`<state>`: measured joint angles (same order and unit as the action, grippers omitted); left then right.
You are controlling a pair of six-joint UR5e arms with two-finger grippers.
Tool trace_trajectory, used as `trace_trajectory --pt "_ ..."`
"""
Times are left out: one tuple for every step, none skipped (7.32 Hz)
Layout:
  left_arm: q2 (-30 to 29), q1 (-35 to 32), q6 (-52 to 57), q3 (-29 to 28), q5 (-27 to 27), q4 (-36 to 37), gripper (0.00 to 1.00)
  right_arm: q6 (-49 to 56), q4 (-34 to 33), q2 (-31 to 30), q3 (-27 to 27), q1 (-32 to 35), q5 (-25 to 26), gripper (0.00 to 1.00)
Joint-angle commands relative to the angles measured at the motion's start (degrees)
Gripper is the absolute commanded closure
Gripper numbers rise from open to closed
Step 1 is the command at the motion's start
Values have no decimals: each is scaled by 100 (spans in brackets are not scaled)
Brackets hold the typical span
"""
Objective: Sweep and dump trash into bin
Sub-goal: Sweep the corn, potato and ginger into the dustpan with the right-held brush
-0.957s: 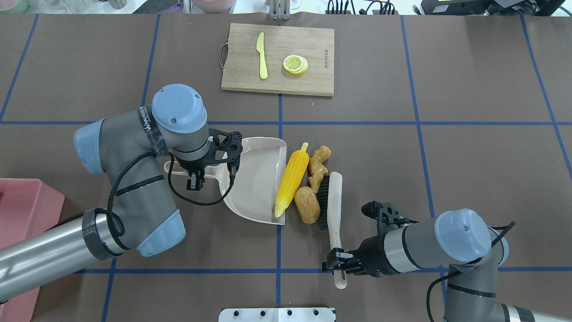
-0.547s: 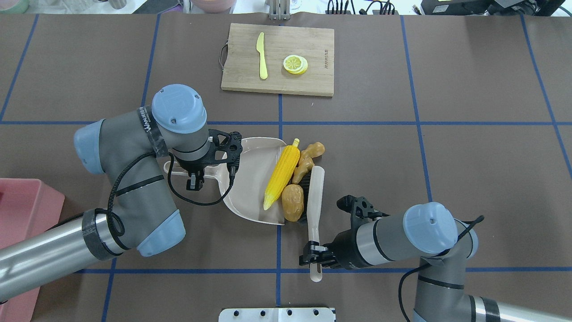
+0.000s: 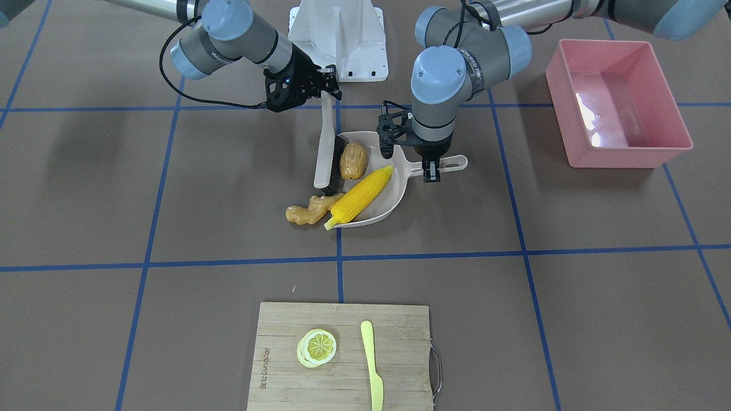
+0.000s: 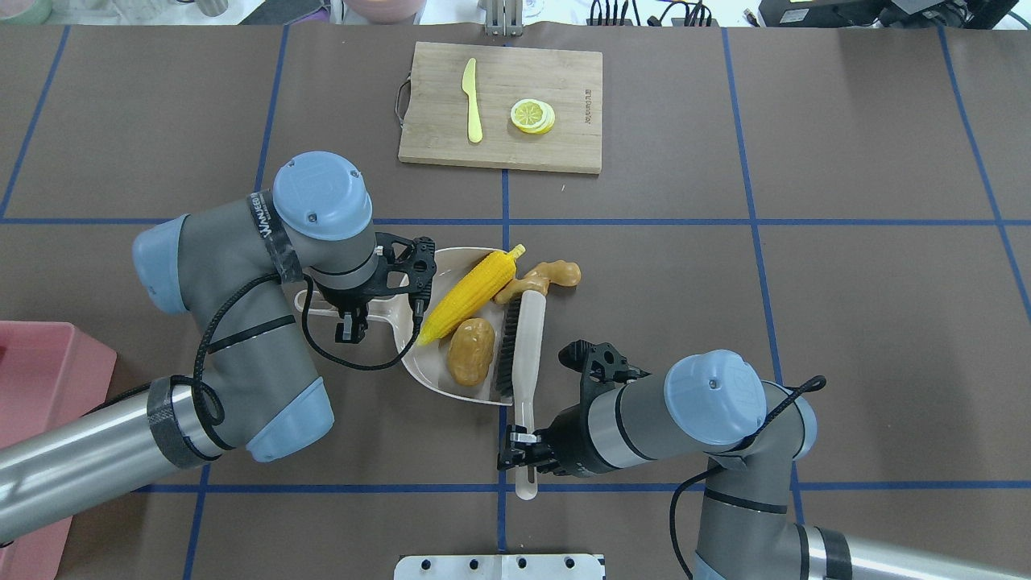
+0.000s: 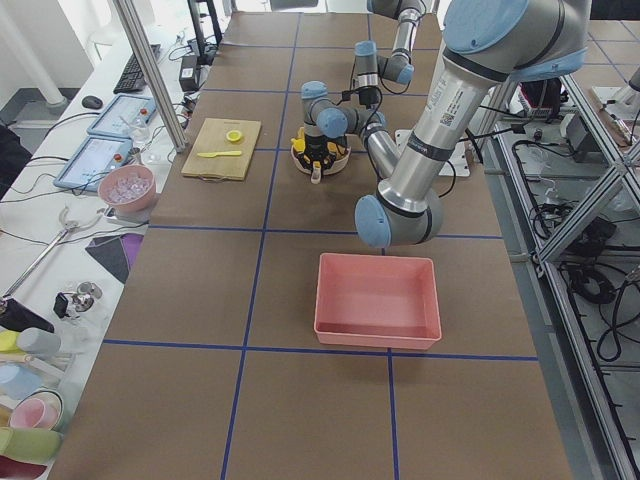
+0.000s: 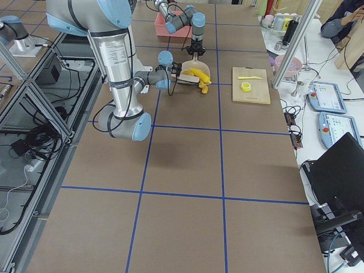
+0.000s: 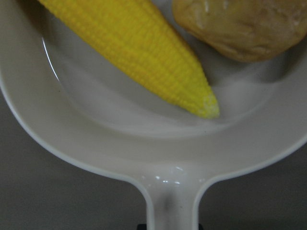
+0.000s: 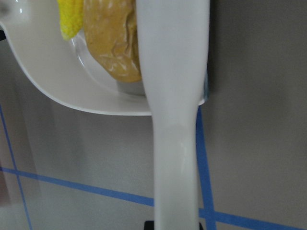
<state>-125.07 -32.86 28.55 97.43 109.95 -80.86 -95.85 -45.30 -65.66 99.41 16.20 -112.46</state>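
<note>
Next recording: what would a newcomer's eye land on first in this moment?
The bright yellow corn cob and brown potato lying in the beige dustpan at the middle of the table, with the ginger root just outside its mouth. The right gripper holds a brush across that mouth while the left gripper holds the pan's handle; the pink bin sits off to the robot's left.

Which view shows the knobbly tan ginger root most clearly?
Exterior front-facing: the knobbly tan ginger root shows almost whole. Overhead exterior: the white brush hides part. Side views: tiny. Wrist views: absent.
</note>
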Motion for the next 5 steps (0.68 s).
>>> trace_trajectory --pt "26 -1 1 4 0 0 100 22 -154 220 -62 6 4 100" --pt "26 -1 1 4 0 0 100 22 -373 360 -62 6 -4 100" --pt "35 -1 -7 4 0 0 100 22 -401 387 -62 23 -4 100" --pt "35 -1 1 4 0 -9 100 22 -410 361 -27 93 -74 100" --pt "53 -1 1 4 0 -9 100 22 -462 292 16 320 -336 100"
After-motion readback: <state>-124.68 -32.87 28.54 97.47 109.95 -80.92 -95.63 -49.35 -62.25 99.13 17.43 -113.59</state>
